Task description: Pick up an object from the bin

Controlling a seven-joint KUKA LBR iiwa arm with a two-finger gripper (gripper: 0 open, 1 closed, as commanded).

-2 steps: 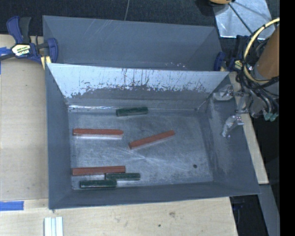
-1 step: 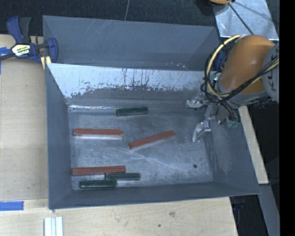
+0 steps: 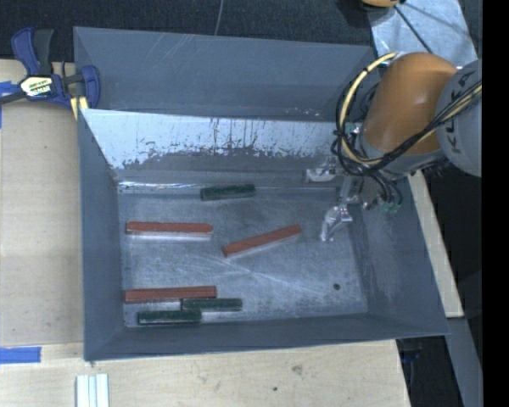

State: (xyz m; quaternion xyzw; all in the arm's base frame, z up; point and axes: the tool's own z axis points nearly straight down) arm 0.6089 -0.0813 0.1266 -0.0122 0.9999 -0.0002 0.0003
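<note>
Orange cover (image 3: 407, 100), cables (image 3: 349, 121) obscuring pincer (image 3: 332, 225), near red stick (image 3: 261, 241)

Grey bin (image 3: 97, 227), red-brown sticks (image 3: 168, 227), dark green sticks (image 3: 227, 192)

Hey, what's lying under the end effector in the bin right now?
Bare grey bin floor lies under the end effector; the tilted red-brown stick lies apart, nearer the bin's middle. The orange-covered wrist hides whatever is beneath it.
</note>
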